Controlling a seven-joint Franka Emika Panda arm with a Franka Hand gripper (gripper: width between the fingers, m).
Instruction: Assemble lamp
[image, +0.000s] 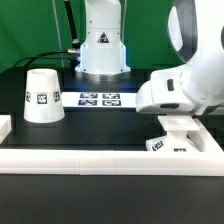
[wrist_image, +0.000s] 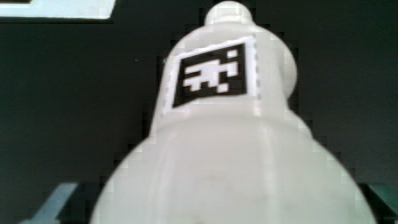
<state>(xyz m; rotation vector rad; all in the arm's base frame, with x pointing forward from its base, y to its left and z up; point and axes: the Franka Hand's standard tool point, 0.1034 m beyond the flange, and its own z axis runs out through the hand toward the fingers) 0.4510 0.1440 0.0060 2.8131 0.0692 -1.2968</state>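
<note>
The bulb (wrist_image: 222, 120) fills the wrist view, a white tapered body with a black-and-white tag on it and its rounded end pointing away. My gripper (wrist_image: 214, 212) is shut on its wide end, with a dark finger (wrist_image: 43, 205) showing at its side. In the exterior view my hand (image: 185, 88) hangs low behind the flat square base (image: 182, 140) at the right and hides the bulb. The truncated-cone shade (image: 42, 97) stands upright on the table at the exterior view's left, apart from the gripper.
The marker board (image: 100, 99) lies flat in the middle, in front of the robot's pedestal (image: 102, 50). A long white rail (image: 100, 160) runs along the front edge, with a short end piece at the left (image: 4, 126).
</note>
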